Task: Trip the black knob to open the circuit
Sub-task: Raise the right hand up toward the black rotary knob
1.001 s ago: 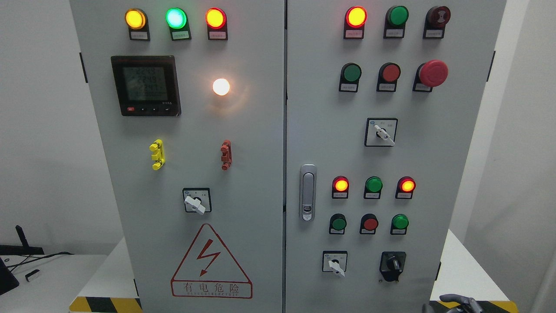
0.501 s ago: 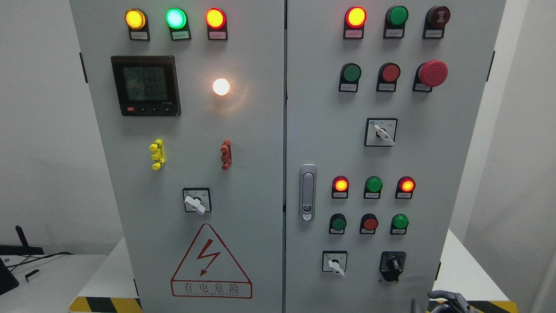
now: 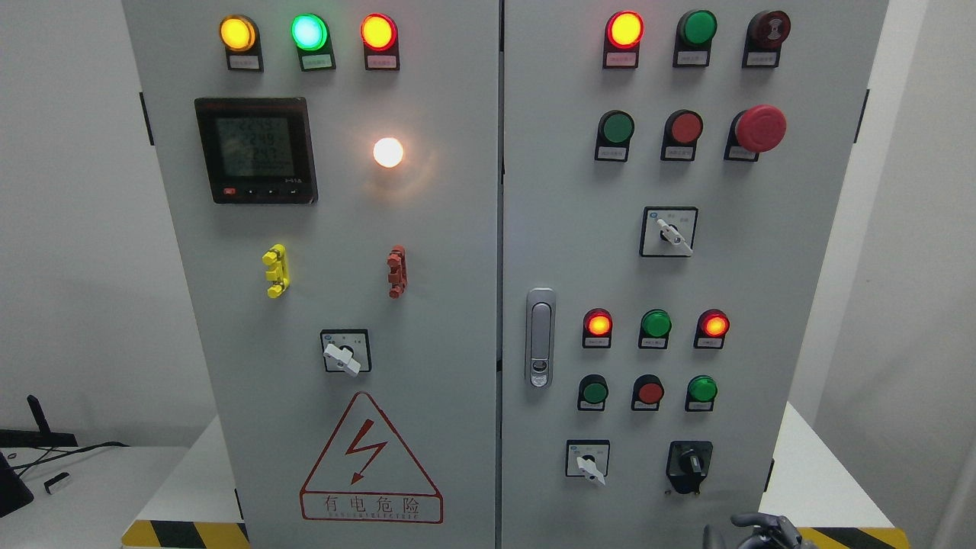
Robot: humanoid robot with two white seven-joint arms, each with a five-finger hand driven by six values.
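Head view: my right hand (image 3: 751,530), finger state unclear, sits just below the black knob (image 3: 690,463), likely stiff; I'd pinch its raised central bar.

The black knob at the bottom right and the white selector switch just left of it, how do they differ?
The black knob is all black on a black base; the white selector switch has a white lever on a white faceplate. The knob's handle stands about upright; the switch's lever slants down to the right. Both sit in the right door's bottom row, untouched.

Right hand (image 3: 751,530) cut off by the bottom edge, finger pose unreadable, label print under the buttons above it too small to read
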